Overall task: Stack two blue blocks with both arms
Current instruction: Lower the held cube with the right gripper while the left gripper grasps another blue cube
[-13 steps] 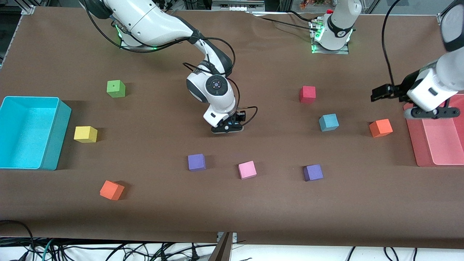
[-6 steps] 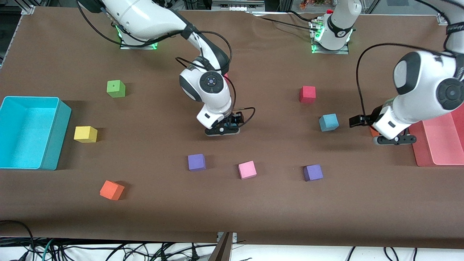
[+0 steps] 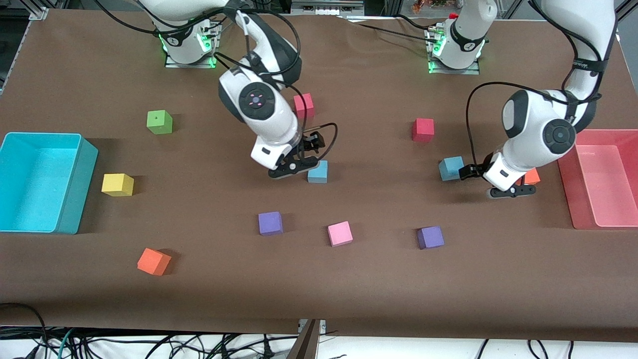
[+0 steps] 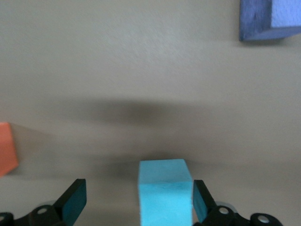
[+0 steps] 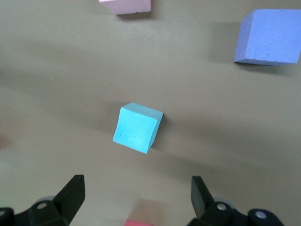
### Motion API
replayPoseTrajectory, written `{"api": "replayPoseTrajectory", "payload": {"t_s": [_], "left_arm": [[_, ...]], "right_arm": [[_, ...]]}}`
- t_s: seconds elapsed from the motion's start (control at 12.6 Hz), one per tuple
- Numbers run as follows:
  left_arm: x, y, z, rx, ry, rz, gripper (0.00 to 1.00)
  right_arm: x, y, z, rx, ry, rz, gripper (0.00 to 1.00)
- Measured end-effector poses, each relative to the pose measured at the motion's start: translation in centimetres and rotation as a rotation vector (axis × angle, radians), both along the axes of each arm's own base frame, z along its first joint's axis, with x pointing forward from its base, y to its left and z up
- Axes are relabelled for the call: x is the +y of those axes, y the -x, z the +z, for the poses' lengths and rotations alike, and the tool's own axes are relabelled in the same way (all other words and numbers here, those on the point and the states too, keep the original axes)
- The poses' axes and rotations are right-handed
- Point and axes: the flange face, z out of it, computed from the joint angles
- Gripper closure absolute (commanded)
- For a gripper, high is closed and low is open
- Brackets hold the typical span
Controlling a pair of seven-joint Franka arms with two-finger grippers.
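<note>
One blue block sits on the table mid-way between the arms. My right gripper hangs just beside it, open, with nothing between its fingers. The other blue block rests toward the left arm's end. My left gripper hovers over the table between that block and an orange cube. It is open. In the left wrist view the block shows between the fingers, close to one fingertip, not gripped.
A cyan bin stands at the right arm's end, a pink-red tray at the left arm's end. Loose cubes lie around: green, yellow, orange, purple, pink, purple, red, red.
My right gripper has opened, left a blue block on the table and drawn back up from it. My left gripper has come almost straight down to beside the other blue block.
</note>
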Motion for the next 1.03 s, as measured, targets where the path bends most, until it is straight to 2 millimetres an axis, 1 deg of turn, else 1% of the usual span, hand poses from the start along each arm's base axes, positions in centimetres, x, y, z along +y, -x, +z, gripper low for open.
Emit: {"api": "replayPoseTrajectory", "payload": {"t_s": [0.16, 0.24, 0.4, 0.48, 0.55, 0.71, 0.79, 0.95, 1.03], "left_arm": [[-1.9, 0.2, -1.0, -0.002, 0.000, 0.006, 0.01], [-2.3, 0.4, -1.8, -0.007, -0.001, 0.007, 0.00], [-2.2, 1.2, -4.0, -0.013, -0.003, 0.010, 0.01], [-2.1, 1.7, -5.0, -0.011, -0.004, 0.011, 0.01], [-2.0, 2.0, -5.5, -0.007, -0.005, 0.012, 0.01], [-2.0, 2.6, -6.1, 0.008, -0.007, 0.011, 0.02], [-2.0, 2.9, -6.4, 0.015, -0.008, 0.011, 0.23], [-1.9, 3.4, -6.9, 0.030, -0.010, 0.011, 0.68], [-1.9, 3.6, -7.2, 0.037, -0.010, 0.011, 0.83]], "right_arm": [[-2.7, -0.9, -0.7, 0.045, -0.100, 0.064, 0.00], [-3.7, -1.3, -1.1, 0.053, -0.148, 0.089, 0.00], [-4.6, -1.8, -2.2, 0.025, -0.223, 0.126, 0.00], [-4.7, -1.8, -3.0, -0.008, -0.259, 0.139, 0.00], [-5.0, -1.6, -4.3, -0.047, -0.304, 0.150, 0.00], [-6.0, -0.6, -7.5, -0.120, -0.401, 0.179, 0.00], [-6.6, 0.0, -9.0, -0.152, -0.441, 0.198, 0.00], [-7.6, 1.2, -11.3, -0.225, -0.475, 0.262, 0.00], [-8.2, 1.7, -12.4, -0.266, -0.471, 0.301, 0.00]]}}
